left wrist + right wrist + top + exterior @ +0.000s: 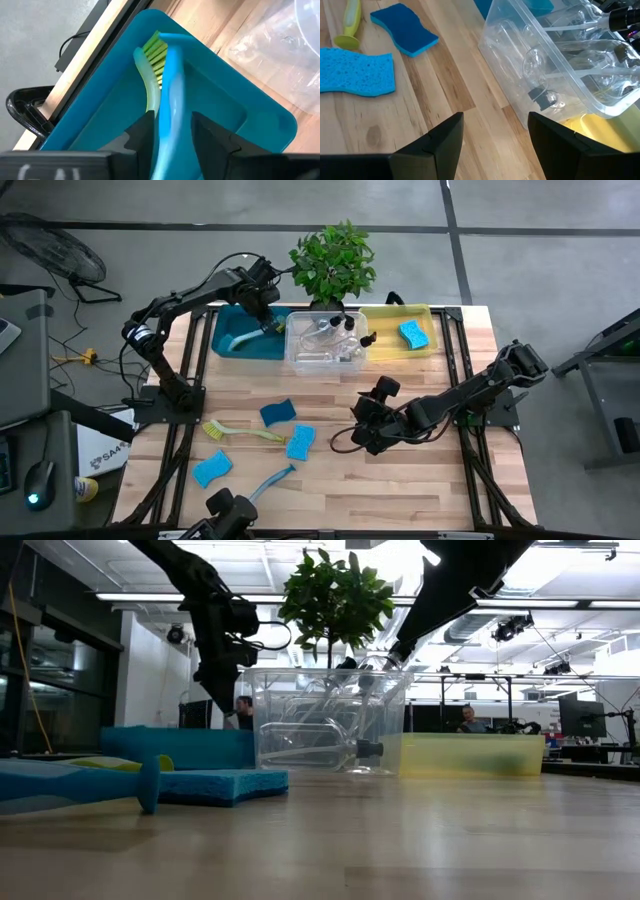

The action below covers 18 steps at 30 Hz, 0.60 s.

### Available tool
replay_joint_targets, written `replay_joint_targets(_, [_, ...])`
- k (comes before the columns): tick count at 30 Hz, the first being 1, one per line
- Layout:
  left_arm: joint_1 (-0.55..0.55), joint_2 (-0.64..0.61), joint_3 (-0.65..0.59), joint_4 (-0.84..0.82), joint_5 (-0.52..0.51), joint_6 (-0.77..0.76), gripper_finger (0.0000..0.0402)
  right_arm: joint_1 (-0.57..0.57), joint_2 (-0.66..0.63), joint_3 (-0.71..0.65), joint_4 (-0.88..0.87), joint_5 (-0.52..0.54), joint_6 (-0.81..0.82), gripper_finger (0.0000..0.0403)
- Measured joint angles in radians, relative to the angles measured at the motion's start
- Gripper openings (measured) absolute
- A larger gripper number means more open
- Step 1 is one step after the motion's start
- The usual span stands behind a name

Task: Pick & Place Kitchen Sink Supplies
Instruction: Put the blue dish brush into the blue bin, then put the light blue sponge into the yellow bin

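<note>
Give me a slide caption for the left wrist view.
Left gripper releases a blue dish brush into the teal bin.

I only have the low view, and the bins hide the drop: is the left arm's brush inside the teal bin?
Observer: Yes. The left wrist view shows the brush at the left gripper, its head inside the teal bin.
Operator: What's left on the table?
Observer: The high view shows three sponges and two brushes.
Operator: Right gripper?
Observer: The right gripper is open and empty, over the table in front of the clear bin.
</note>
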Motion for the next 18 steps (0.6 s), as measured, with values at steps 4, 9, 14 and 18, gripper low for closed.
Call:
replay_joint_targets(4, [0.0, 0.0, 0.0, -0.004, 0.0, -0.002, 0.0157, 0.0, 0.0, 0.0, 0.0, -0.001, 0.0, 0.0216])
replay_joint_targets(9, [0.0, -0.008, 0.0, -0.048, 0.0, 0.002, 0.0186, 0.002, 0.0, 0.0, -0.004, -0.008, 0.006, 0.0215])
replay_joint_targets(14, [0.0, -0.062, 0.0, -0.092, -0.001, 0.002, 0.0188, 0.015, 0.0, 0.0, -0.006, -0.007, 0.014, 0.0216])
replay_joint_targets(18, [0.0, -0.128, 0.0, -0.108, -0.001, 0.002, 0.0188, 0.023, 0.0, 0.0, -0.013, -0.005, 0.032, 0.0216])
